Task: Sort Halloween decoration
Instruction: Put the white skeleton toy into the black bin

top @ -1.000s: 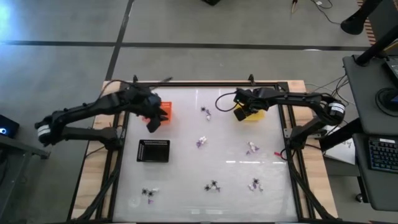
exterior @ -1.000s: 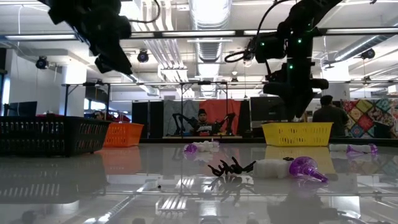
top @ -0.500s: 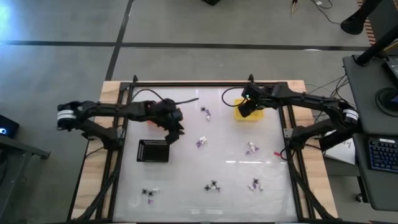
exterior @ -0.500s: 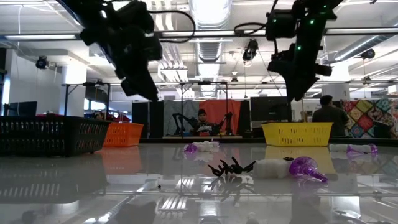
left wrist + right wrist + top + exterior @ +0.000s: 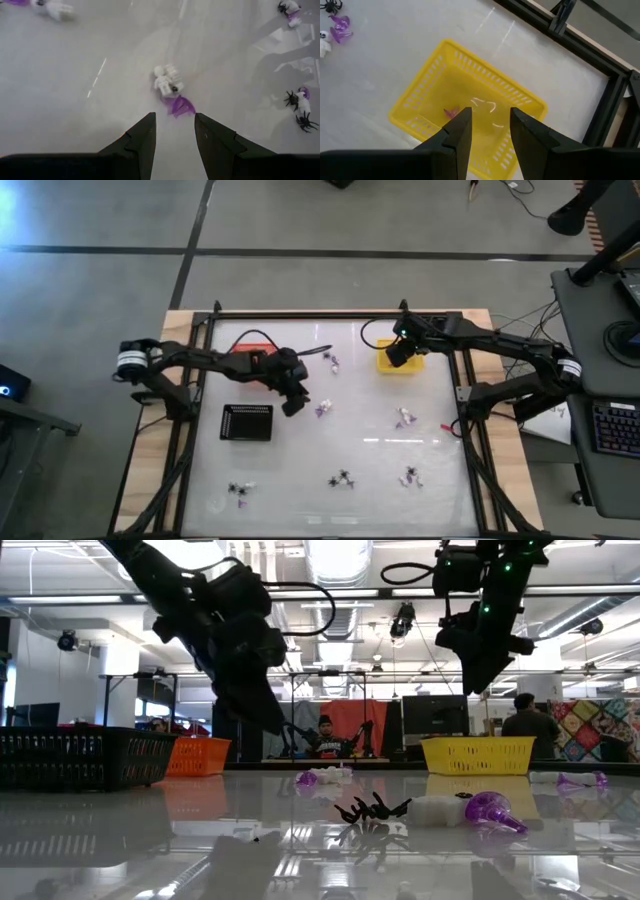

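- White and purple Halloween decoration (image 5: pixel 170 90) is lying on the worktop (image 5: pixel 370 420), just ahead of the empty, parted left tool (image 5: pixel 174 131).
- Right tool (image 5: pixel 489 125), parted and empty, is hovering over the yellow tray (image 5: pixel 465 112).

The glossy white table (image 5: pixel 370 470) is carrying an orange tray (image 5: pixel 243 346), yellow tray (image 5: pixel 402 364), black tray (image 5: pixel 247 422) and scattered Halloween trinkets (image 5: pixel 343 478).

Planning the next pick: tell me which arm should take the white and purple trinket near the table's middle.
Left. The left hand hangs open right by the white and purple trinket. The right hand, also open, hovers over the yellow tray, farther off.
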